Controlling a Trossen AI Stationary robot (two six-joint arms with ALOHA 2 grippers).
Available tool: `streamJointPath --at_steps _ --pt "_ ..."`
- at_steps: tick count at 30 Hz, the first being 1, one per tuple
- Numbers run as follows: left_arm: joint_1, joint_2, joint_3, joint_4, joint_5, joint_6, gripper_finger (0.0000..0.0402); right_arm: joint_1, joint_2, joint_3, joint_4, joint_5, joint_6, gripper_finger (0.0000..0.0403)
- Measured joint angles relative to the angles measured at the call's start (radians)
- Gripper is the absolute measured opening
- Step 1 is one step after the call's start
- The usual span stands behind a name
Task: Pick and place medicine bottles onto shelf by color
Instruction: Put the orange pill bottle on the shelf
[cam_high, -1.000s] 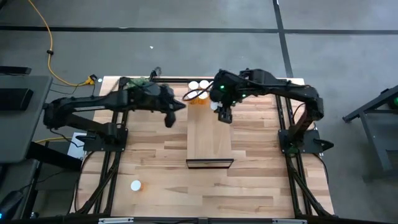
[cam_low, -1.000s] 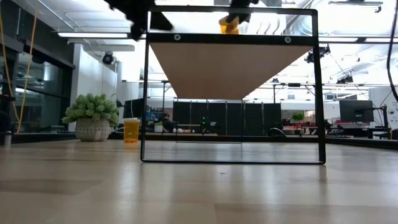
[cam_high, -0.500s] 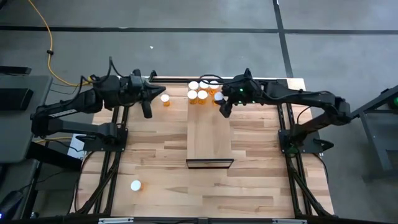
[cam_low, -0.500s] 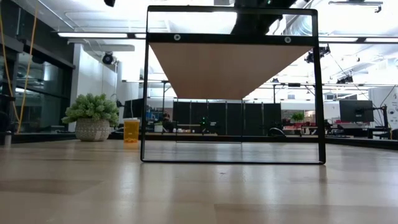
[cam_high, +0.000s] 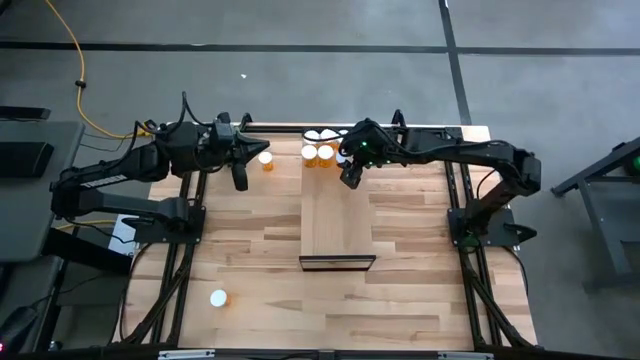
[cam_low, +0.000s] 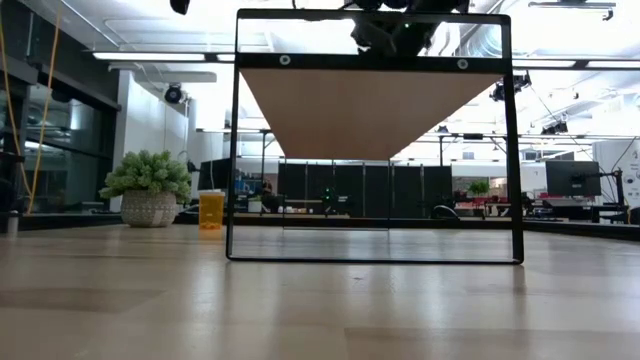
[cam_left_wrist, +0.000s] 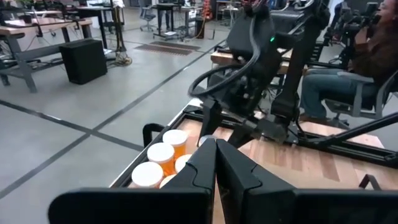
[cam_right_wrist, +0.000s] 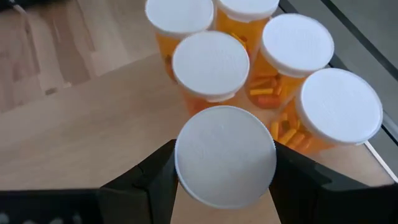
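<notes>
1. The medicine bottles are small translucent orange cylinders with round white caps. A cluster of them (cam_high: 320, 148) stands at the far end of the shelf; the right wrist view shows six caps close together, orange pills visible through the walls.
2. One capped orange bottle (cam_right_wrist: 225, 154) sits between the right gripper's two dark fingers (cam_right_wrist: 149, 180), nearest that camera and just beside the other five.
3. The shelf (cam_high: 337, 205) is a long pale plain-wood board raised above the table, with a dark metal edge at its near end.
4. Two more bottles stand on the striped butcher-block tabletop (cam_high: 420, 280): one (cam_high: 265, 159) at the far side just left of the shelf, another (cam_high: 218, 298) well apart near the front left.
5. The right gripper (cam_high: 349, 172) is over the shelf's far end beside the cluster, its fingers clasped on the near bottle; its arm reaches in from the right.
6. The left gripper (cam_high: 240, 178) hangs over the table left of the shelf, near the lone far bottle, fingers pressed together and empty (cam_left_wrist: 214, 163).
7. From table height, a green bushy plant in a pale pot (cam_low: 147, 188) stands at the far left.
</notes>
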Motion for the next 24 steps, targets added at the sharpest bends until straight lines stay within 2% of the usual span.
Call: streamJointPath --at_steps 24 --pt "0.0 -0.001 0.0 0.001 0.008 0.0 0.0 -0.009 0.029 0.001 0.017 0.043 0.024 0.0195"
